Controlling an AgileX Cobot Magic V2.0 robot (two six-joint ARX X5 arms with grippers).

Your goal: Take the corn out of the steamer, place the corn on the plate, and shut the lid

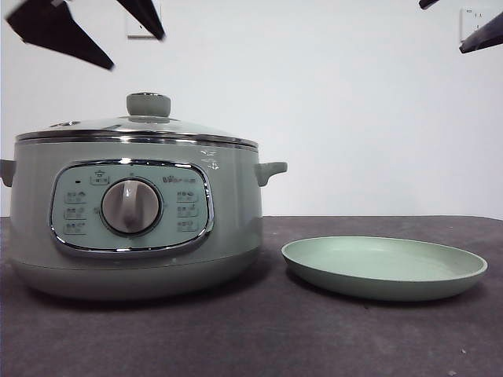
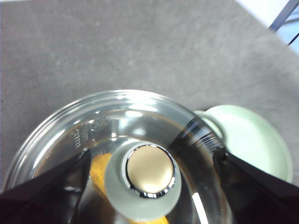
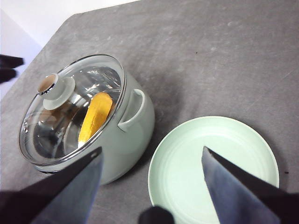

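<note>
The sage-green steamer (image 1: 134, 228) stands at the left with the glass lid (image 1: 137, 126) shut on it. The corn (image 3: 96, 116) lies inside, seen through the glass, and shows in the left wrist view (image 2: 99, 170) too. My left gripper (image 1: 135, 51) is open and hangs right above the lid's knob (image 2: 150, 179), with one jaw on each side of it and not touching. The pale green plate (image 1: 385, 267) lies empty to the right of the steamer. My right gripper (image 3: 152, 149) is open and empty, high above the plate (image 3: 215, 163) and the steamer's side.
The dark grey table (image 1: 259, 338) carries the steamer and the plate. A white wall (image 1: 354, 118) with sockets stands behind. The steamer's side handle (image 1: 271, 169) points toward the plate.
</note>
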